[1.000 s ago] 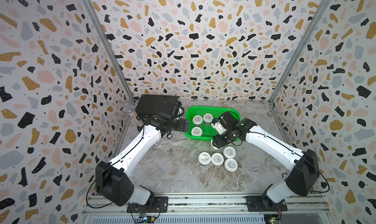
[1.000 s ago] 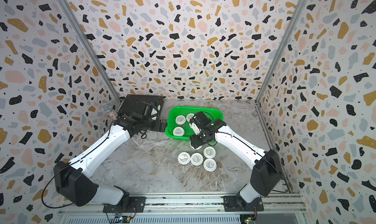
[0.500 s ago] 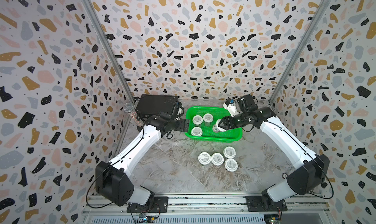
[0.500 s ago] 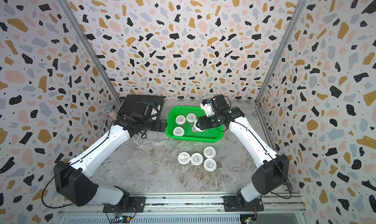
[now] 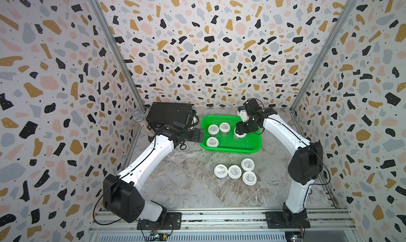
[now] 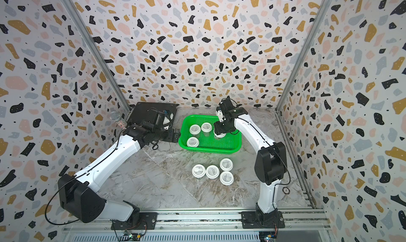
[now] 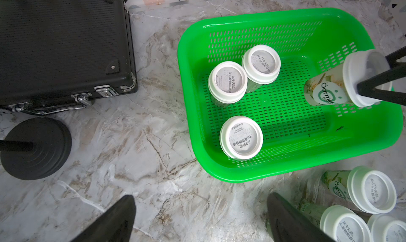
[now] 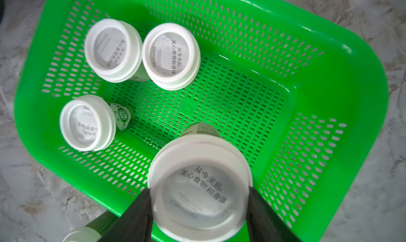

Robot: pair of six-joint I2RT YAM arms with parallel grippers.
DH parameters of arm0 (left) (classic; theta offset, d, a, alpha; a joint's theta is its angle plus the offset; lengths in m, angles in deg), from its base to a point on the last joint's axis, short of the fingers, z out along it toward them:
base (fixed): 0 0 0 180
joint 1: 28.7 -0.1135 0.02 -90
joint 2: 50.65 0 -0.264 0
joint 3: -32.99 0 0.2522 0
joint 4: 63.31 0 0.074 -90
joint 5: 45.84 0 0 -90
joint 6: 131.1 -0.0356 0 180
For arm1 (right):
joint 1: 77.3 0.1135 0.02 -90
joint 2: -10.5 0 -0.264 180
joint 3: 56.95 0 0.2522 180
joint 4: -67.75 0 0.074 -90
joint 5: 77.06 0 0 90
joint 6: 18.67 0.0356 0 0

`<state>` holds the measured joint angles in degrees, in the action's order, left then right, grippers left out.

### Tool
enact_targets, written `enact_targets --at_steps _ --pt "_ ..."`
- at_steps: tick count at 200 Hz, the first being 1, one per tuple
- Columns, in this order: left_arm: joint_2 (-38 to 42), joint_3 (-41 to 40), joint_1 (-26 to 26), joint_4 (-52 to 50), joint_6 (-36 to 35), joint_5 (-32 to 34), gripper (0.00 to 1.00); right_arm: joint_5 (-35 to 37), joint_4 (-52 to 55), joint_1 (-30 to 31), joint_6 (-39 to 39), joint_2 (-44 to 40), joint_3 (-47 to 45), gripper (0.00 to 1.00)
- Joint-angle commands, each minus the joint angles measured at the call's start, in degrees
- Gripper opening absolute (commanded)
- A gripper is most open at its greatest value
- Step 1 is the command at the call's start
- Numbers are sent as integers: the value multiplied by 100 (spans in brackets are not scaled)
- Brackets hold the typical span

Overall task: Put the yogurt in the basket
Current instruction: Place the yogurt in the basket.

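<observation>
The green basket (image 5: 230,150) (image 6: 211,150) stands at the back of the table. Three yogurt cups with white lids stand in its left half, one of them nearest the front wall (image 5: 212,142) (image 7: 241,137). My right gripper (image 5: 240,133) (image 8: 200,192) is shut on a fourth yogurt cup (image 6: 219,134) (image 7: 325,93) by its lid, over the basket's right half and slightly tilted. Several more yogurt cups (image 5: 234,172) (image 6: 212,172) stand in a cluster on the table in front of the basket. My left gripper (image 5: 201,135) (image 7: 200,199) is open and empty beside the basket's left wall.
A black flat case (image 5: 169,114) (image 7: 61,43) lies at the back left, next to the basket. A microphone (image 5: 140,120) on a round black base (image 7: 35,148) stands by the left wall. Patterned walls enclose the table on three sides.
My right gripper has carried its yogurt cup from the basket's front edge, up and over the rim, to above the right half inside. The left arm has stayed still.
</observation>
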<state>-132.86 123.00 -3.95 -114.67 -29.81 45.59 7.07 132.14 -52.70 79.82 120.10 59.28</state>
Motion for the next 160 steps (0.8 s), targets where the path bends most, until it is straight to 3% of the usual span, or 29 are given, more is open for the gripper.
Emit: enact_targets --at_steps 1,160 --pt "118 -42 -46 127 -59 -64 96 338 201 -37 -80 211 393 64" --pt "82 -14 -46 123 -82 -90 96 684 789 -90 -30 1918 2213 65"
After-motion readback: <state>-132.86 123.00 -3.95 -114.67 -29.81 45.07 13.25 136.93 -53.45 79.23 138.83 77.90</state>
